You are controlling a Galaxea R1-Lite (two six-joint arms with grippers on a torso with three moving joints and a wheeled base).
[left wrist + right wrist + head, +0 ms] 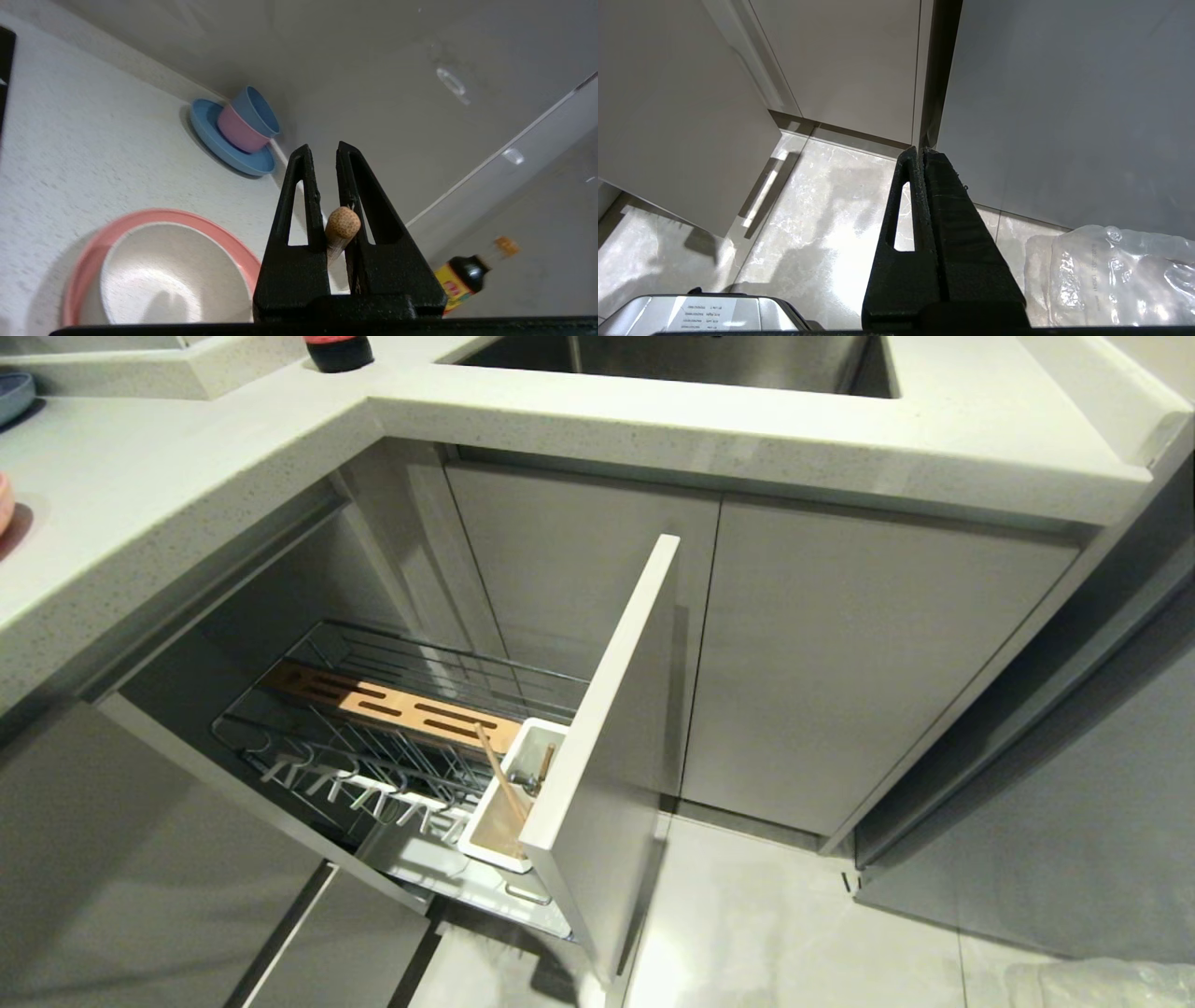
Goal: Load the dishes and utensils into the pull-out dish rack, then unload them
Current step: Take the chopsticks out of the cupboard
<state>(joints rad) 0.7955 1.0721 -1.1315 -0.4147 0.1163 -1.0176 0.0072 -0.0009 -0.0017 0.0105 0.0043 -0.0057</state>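
Observation:
My left gripper point(322, 148) is shut on one pale wooden chopstick point(343, 224), seen end-on between the fingers, above the countertop point(93, 140). Below it on the counter, the cream-white bowl point(159, 275) sits in the salmon-pink plate point(117, 224). In the head view the pull-out dish rack point(280, 709) stands pulled out under the counter, behind its grey front panel point(607, 737). Another chopstick point(499, 775) leans in its white utensil cup point(495, 821). My left gripper is outside the head view. My right gripper point(920, 150) hangs shut and empty over the floor.
A blue plate point(219, 140) carrying pink and blue cups stands at the counter's back. A dark sauce bottle point(467, 275) stands nearby. The sink point(672, 359) lies beyond the rack's cabinet. A clear plastic bag point(1111, 275) lies on the floor by the right arm.

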